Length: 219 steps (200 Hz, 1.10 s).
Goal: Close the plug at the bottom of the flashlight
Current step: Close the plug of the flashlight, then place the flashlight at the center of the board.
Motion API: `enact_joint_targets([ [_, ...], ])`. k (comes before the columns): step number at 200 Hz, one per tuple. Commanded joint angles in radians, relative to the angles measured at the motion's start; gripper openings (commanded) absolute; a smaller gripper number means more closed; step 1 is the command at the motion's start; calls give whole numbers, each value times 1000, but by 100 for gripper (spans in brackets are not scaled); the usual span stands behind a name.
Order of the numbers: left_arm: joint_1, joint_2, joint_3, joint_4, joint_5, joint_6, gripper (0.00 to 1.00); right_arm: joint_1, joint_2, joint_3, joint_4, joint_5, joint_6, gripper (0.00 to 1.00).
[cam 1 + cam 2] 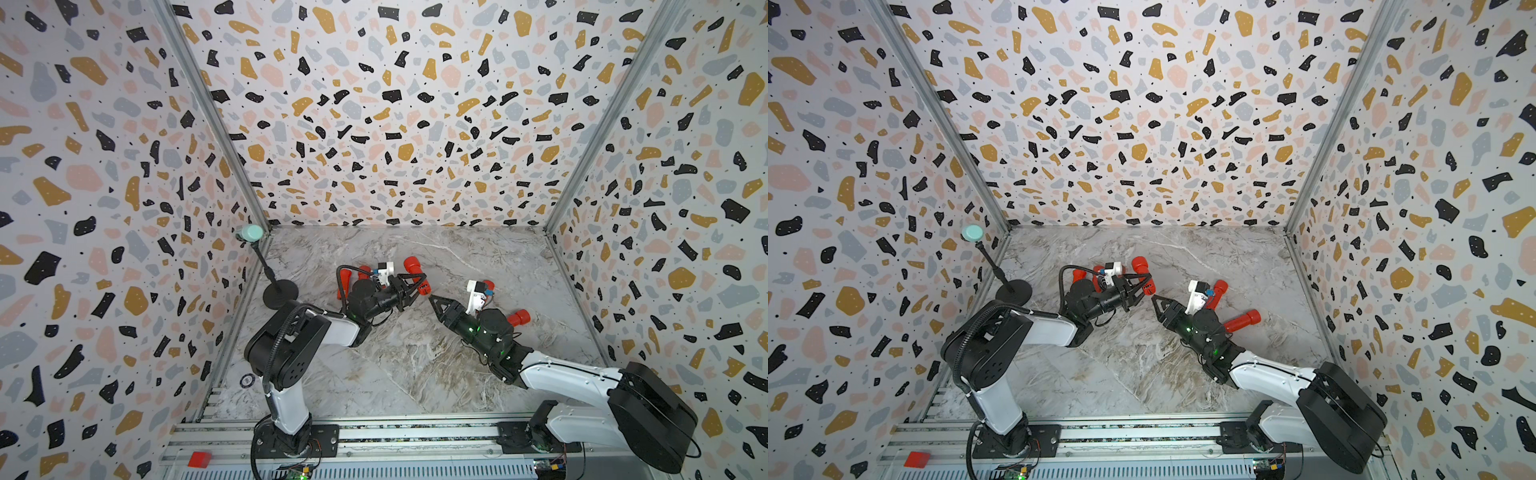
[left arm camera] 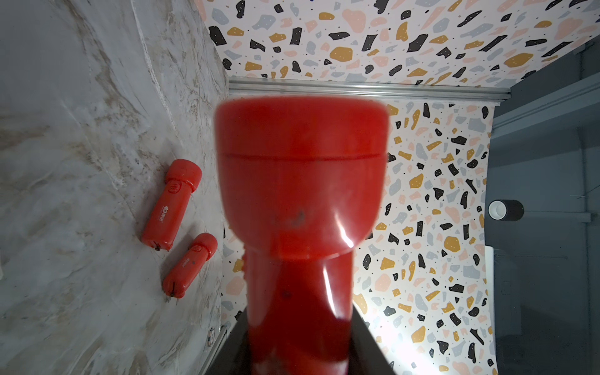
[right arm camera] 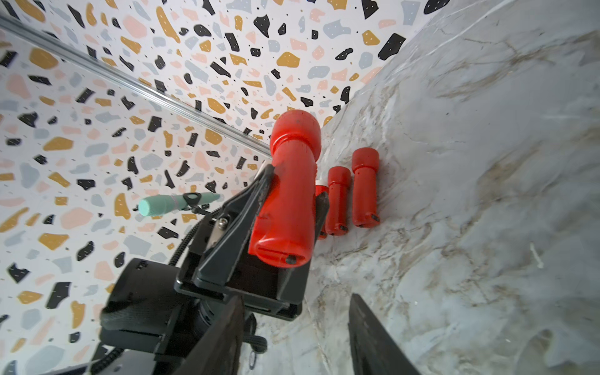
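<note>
Right wrist view: right gripper [image 1: 433,298] fingers [image 3: 373,337] stand apart with nothing between them, near but not touching the butt end [image 3: 279,255] of the red flashlight [image 3: 292,152]. Left gripper [image 3: 295,185] is clamped on that flashlight's body, holding it off the marble table [image 3: 470,162] with its head toward the back wall; can't tell if the plug is seated. Beyond, spare red flashlights [image 3: 365,188] lie side by side on the table, and a mint microphone [image 3: 172,204] stands in the back corner.
</note>
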Motion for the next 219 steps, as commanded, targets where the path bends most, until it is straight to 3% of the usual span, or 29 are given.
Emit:
enact_joint_targets([
  [1,-2,-30,9,12,7,44,0,4,-41,58,-166,24,-116,58],
  [44,-2,-43,27,-80,6,105,0,4,-43,150,-384,-7,-267,68],
  [112,-1,-75,61,-276,-13,237,0,3,-41,156,-420,-77,-351,84],
  [169,-2,-104,130,-548,-58,427,0,4,17,233,-539,-99,-437,93],
  [175,-2,-108,139,-582,-67,451,0,4,21,235,-543,-101,-445,100],
  [219,-2,-109,205,-785,-128,587,0,4,28,241,-567,-96,-510,99],
])
